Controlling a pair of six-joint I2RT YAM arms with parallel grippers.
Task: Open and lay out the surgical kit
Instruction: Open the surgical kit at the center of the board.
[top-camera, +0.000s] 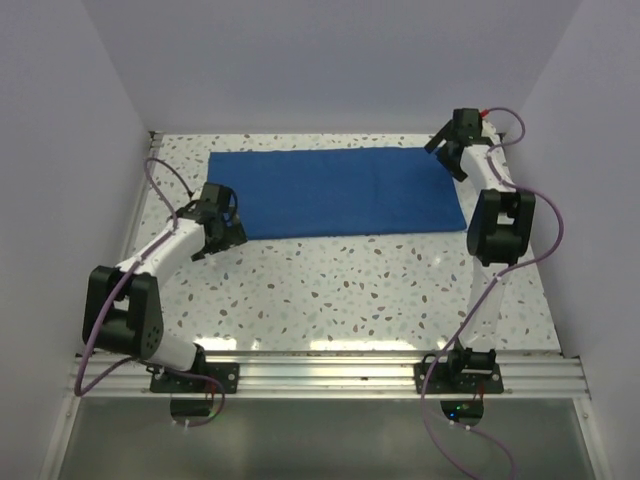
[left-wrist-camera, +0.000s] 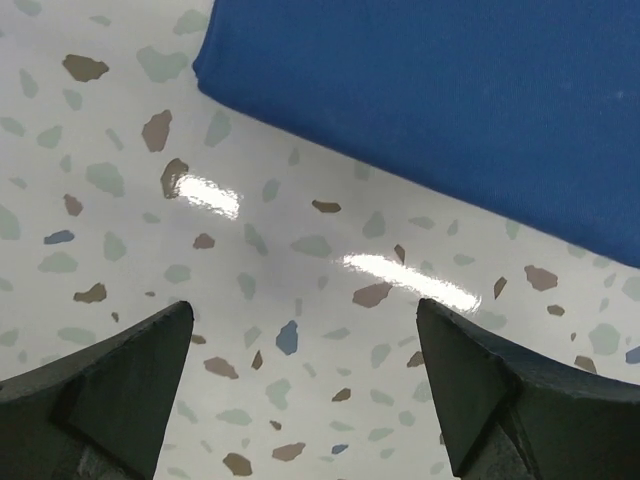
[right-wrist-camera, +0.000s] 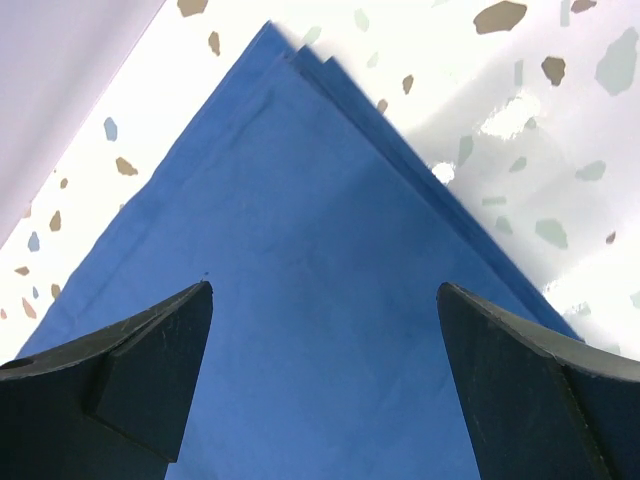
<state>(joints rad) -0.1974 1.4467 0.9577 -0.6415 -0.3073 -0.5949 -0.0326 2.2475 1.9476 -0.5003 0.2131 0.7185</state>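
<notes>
Evidently early: the blue cloth wrap (top-camera: 335, 192) lies folded flat at the table's (top-camera: 330, 290) 12 o'clock, contents unseen. The left gripper (left-wrist-camera: 305, 350) at its 8 o'clock corner and the right gripper (right-wrist-camera: 325, 340) over its 2 o'clock corner both gape empty.

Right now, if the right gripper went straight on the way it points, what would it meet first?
The blue cloth. The open right gripper points down at the cloth's layered corner, with nothing visible in between. How high it hangs above the cloth is unclear from these views.
</notes>
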